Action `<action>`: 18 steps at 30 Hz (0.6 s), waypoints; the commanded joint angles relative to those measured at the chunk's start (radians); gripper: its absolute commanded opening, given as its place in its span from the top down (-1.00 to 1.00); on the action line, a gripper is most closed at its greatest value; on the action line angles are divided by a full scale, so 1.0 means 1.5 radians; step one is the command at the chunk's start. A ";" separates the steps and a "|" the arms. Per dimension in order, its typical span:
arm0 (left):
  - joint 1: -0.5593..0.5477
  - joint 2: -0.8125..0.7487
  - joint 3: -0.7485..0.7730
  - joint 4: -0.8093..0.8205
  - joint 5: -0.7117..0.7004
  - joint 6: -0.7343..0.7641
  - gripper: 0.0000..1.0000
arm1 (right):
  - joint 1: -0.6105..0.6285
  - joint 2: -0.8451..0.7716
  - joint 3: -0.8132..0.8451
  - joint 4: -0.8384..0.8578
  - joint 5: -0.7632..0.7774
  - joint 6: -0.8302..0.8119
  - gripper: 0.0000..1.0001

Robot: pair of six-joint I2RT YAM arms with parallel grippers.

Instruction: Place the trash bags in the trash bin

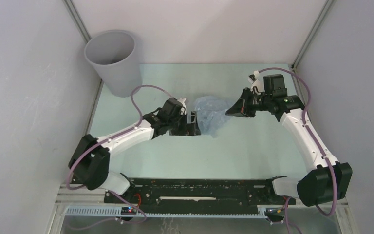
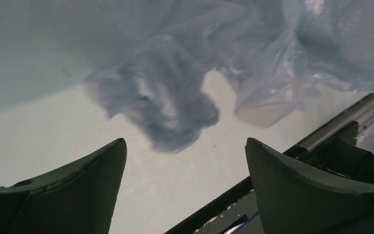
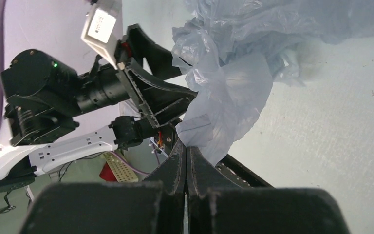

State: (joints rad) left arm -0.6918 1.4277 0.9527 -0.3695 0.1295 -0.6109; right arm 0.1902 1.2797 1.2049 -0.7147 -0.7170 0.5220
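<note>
At mid-table, far from the trash bin (image 1: 119, 73), our right gripper (image 3: 186, 148) pinches one trash bag (image 1: 209, 114) corner, left gripper (image 2: 185, 142) gaping empty, so we risk the film slipping out.

The pale green table (image 1: 253, 156) is enclosed by plain white walls (image 1: 199, 29); corners are framed by metal posts (image 1: 78, 20). Even light is cast throughout

The trash bag (image 1: 209, 114) is glinting a pale, translucent blue-grey, whitish along its creases, on a table (image 1: 253, 146) that is looking soft mint green. The trash bin (image 1: 113, 61) is showing plain matte grey. The left arm (image 1: 126, 132) and right arm (image 1: 308, 132) are wearing white shells with black joints (purple cables (image 1: 135, 100) looping alongside).
</note>
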 commanded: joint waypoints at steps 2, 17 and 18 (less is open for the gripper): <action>-0.003 0.031 0.002 0.192 0.124 0.031 -0.93 | -0.012 -0.021 0.008 0.004 -0.023 0.001 1.00; -0.004 0.110 0.030 0.143 0.011 0.109 -0.33 | -0.040 -0.034 0.002 -0.007 -0.040 -0.004 1.00; -0.003 0.109 0.028 0.135 -0.011 0.107 -0.16 | -0.043 -0.037 0.001 -0.009 -0.038 -0.006 1.00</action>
State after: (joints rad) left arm -0.6937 1.5906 0.9375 -0.1425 0.1993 -0.4713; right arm 0.1413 1.2583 1.2049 -0.7319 -0.7460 0.5213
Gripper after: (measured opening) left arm 0.682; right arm 0.006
